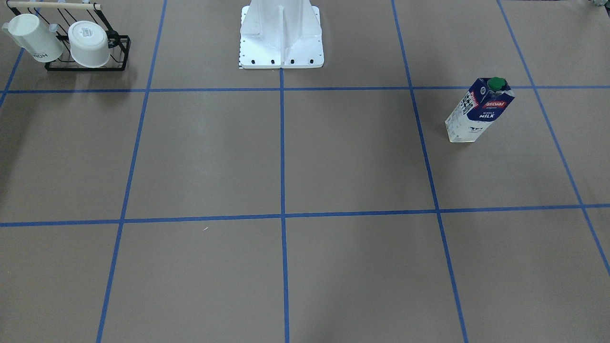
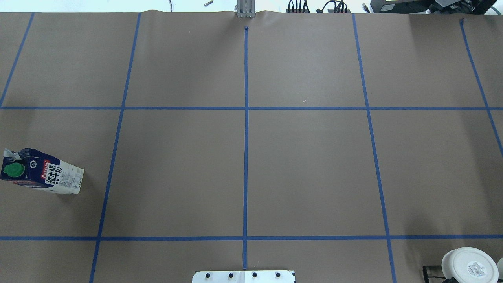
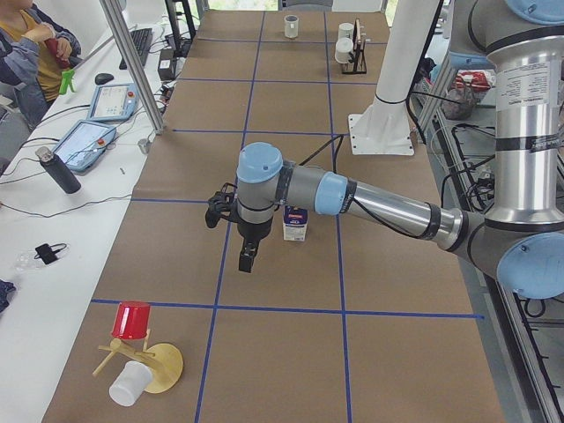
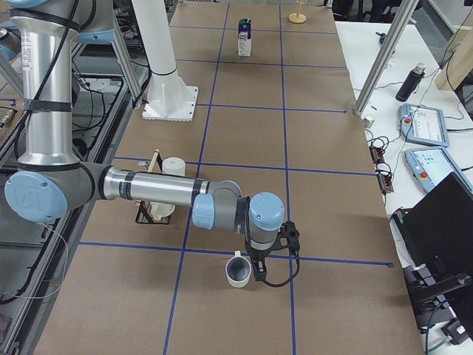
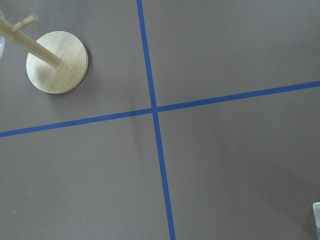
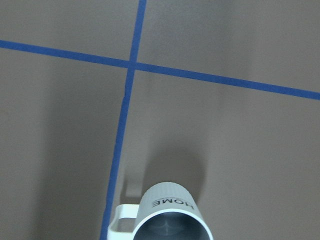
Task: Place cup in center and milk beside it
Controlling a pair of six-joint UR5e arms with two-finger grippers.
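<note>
The cup, a white mug with "HOME" lettering and a dark grey inside, stands at the bottom of the right wrist view. In the exterior right view it sits on the table right beside my right gripper; I cannot tell whether that gripper is open, but it does not touch it. The milk stands upright on my left side. My left gripper hangs above the table near the milk, apart from it; I cannot tell its state.
A black wire rack on my right holds a plain white cup and another lettered white mug. A wooden mug tree with a red cup stands at the left end. The robot's white base is at the middle rear.
</note>
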